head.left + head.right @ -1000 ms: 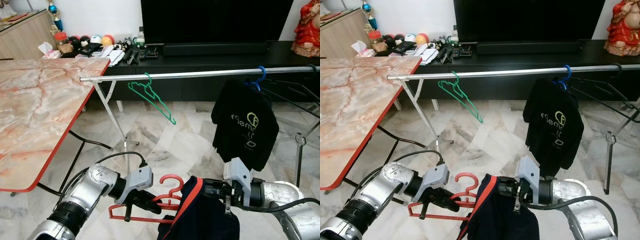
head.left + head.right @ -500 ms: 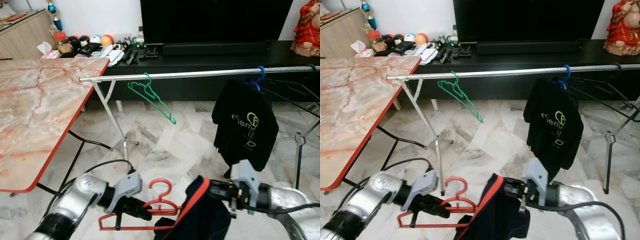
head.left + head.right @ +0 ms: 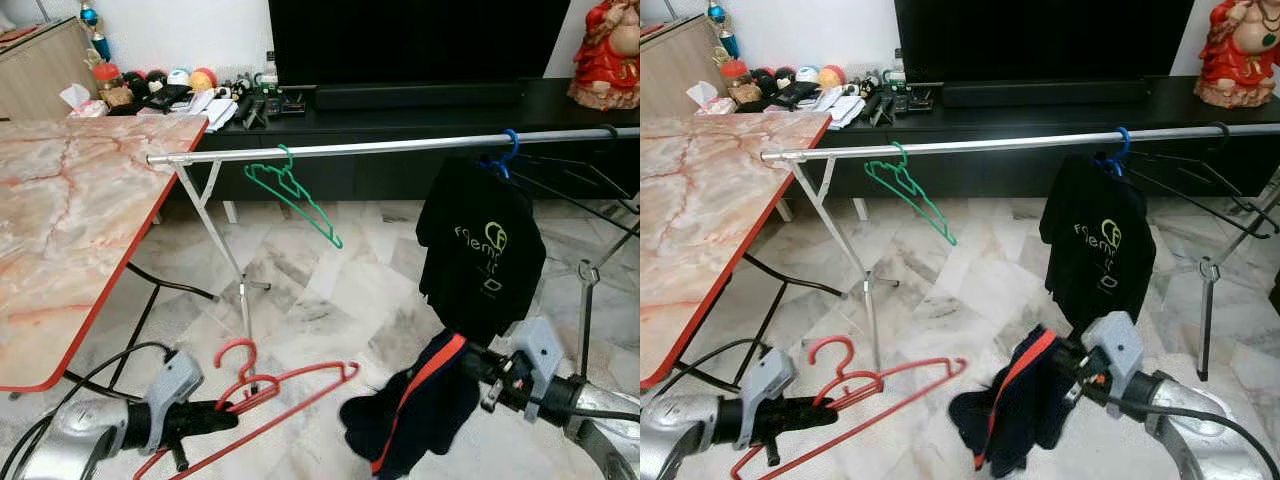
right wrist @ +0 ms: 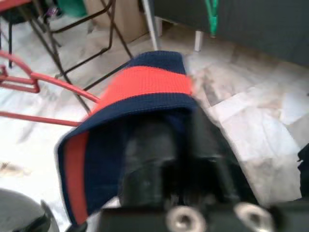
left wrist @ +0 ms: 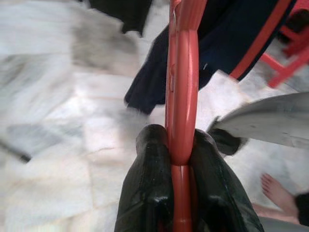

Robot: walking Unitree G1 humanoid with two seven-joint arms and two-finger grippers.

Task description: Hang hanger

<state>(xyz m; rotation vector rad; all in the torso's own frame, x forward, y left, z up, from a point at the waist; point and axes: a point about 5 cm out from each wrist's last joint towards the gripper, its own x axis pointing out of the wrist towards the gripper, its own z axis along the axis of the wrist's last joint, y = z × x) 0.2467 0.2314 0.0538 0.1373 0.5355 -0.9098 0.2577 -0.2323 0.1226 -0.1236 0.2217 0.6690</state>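
Red plastic hanger (image 3: 262, 392) low near floor, clamped in left gripper (image 5: 182, 159); long axis runs right. Right gripper (image 3: 478, 366) pinches navy red-striped garment (image 3: 415, 408). Silver rail (image 3: 400, 145) well above, fwd.

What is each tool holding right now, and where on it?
Left tool: red hanger, by its bar. Right tool: navy garment, by its red-striped edge.

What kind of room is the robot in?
Probably a living room in someone's home. There is a big black TV on a low black cabinet, a marble-look table, and a metal clothes rail standing on the tiled floor.
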